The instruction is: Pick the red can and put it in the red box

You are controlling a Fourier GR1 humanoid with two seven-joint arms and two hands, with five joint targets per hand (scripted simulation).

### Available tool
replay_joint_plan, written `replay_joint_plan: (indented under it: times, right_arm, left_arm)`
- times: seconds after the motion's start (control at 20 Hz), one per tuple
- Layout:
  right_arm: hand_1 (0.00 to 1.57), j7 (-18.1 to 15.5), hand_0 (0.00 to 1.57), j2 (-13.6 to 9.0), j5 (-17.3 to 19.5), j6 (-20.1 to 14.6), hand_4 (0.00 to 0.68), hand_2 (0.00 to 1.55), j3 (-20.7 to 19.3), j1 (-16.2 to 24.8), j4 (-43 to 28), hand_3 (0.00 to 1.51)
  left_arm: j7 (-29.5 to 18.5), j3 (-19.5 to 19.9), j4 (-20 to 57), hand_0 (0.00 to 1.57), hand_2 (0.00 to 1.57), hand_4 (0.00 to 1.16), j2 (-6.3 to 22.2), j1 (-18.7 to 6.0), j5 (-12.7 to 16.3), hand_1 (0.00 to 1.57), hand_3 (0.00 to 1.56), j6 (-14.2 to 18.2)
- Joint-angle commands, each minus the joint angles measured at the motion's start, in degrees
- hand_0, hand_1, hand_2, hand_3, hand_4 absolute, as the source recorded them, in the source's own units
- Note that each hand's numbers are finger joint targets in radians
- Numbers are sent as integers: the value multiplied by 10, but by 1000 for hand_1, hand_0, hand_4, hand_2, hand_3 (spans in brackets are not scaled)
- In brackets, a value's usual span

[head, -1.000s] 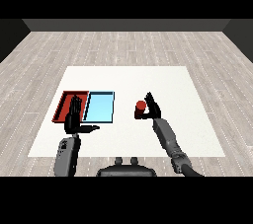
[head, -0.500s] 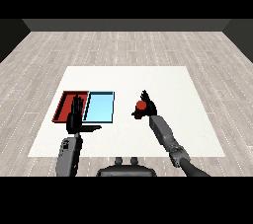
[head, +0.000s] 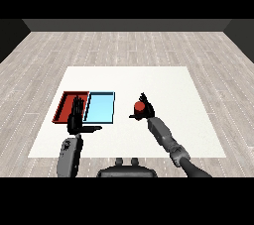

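The red can [head: 140,106] stands right of the two trays, and my right hand [head: 146,112] is curled round it from behind and to the right, with the thumb out to the left. The red tray [head: 65,106] lies at the left with the light blue tray [head: 100,107] beside it on its right. My left hand [head: 76,119] is raised over the near edge of the red tray, fingers straight and thumb out to the right, holding nothing.
The white table [head: 163,83] stretches wide behind and to the right of the can. A wooden floor [head: 129,45] surrounds it.
My right hand has closed in on the red can and moved slightly left with it. The left hand has stayed where it was.
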Motion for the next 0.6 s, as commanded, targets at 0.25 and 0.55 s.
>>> replay_joint_plan:
  times: [0.25,0.55]
  right_arm:
    - [1462,0,1462,0,-68,-129,611,1459,62,-25,37,1423]
    - [1474,-6,1474,0,-74,-139,589,1450,63,-63,75,1401]
  left_arm:
    - [-4,-16,-6,0,0,0,-10,9,-17,0,0,13]
    - [25,-10,-5,0,0,0,-8,-21,-9,0,0,18]
